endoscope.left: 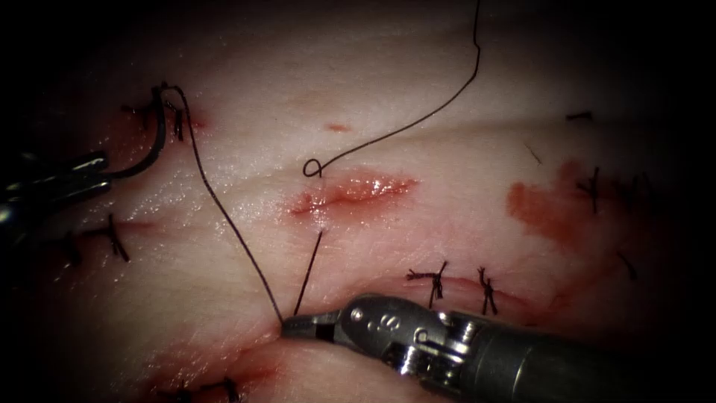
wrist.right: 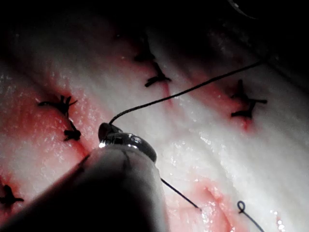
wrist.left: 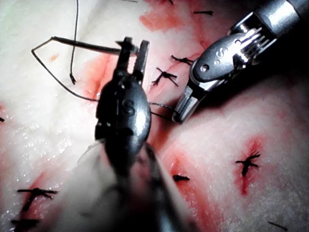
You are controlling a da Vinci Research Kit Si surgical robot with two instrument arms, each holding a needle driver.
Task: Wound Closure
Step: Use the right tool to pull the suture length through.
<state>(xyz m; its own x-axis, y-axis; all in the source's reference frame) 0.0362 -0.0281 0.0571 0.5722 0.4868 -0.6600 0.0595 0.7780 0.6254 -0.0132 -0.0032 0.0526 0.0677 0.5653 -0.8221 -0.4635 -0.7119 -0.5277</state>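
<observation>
At nine o'clock, left tool [endoscope.left: 101, 170] jaws pinch the curved needle [endoscope.left: 153, 145] toward its point, clear of the tissue [endoscope.left: 418, 89]. At six o'clock, right tool [endoscope.left: 287, 326] jaws clamp the thread [endoscope.left: 231, 224], below the cut [endoscope.left: 350, 192].

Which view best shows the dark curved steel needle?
The endoscope view: the dark curved steel needle arcs clear of the tissue, left of the cut, gripped by the left tool. The left wrist view shows it foreshortened. In the right wrist view I cannot make it out.
</observation>
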